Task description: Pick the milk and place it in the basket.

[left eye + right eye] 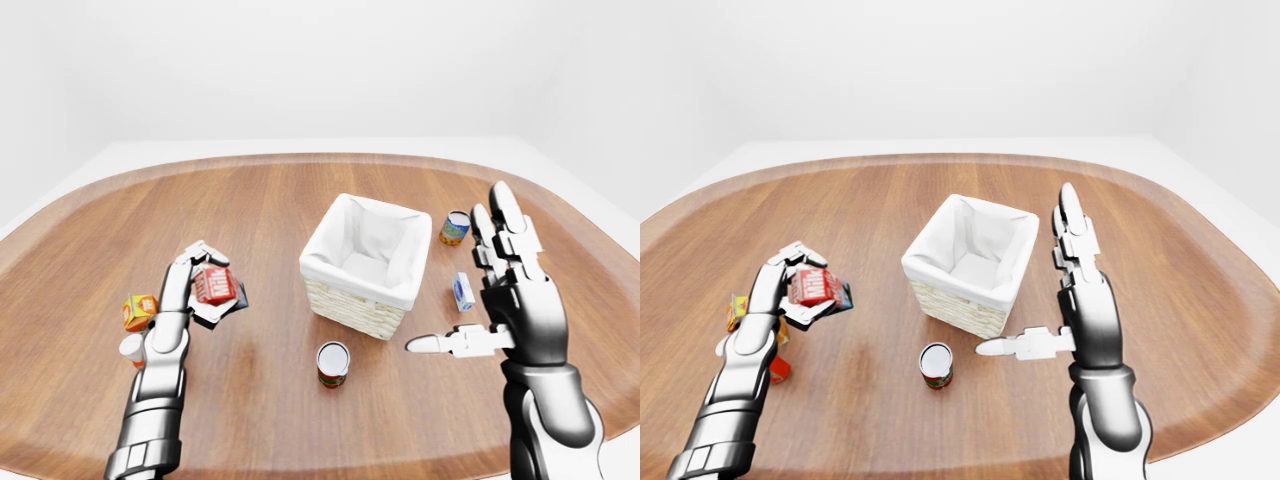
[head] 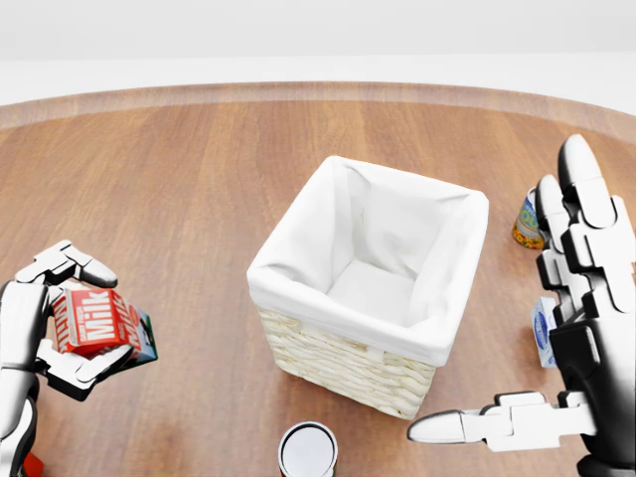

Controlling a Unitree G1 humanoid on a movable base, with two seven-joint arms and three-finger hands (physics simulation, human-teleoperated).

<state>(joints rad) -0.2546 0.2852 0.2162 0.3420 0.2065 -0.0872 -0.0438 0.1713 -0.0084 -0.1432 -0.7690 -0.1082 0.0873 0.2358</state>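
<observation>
- Milk (image 2: 94, 320): red carton with white lettering, at the left edge of the head view, well apart from the basket; it is lifted clear of the table.
- Left hand (image 2: 55, 323): fingers clamped round the milk, one above the carton and one below.
- Basket (image 2: 338, 360): woven, square, white cloth lining, mid-table, nothing inside.
- Right hand (image 2: 571, 328): raised at the right of the head view, fingers spread and straight, thumb pointing left, holding nothing.
- Can (image 1: 333, 363): upright, just below the basket in the left-eye view.
- Orange carton (image 1: 138, 311): left of the left arm.
- Blue-and-white carton (image 1: 463, 291): right of the basket.
- Yellow-and-blue can (image 1: 455, 228): above that carton.
- Table (image 1: 260, 200): wooden, rounded.
</observation>
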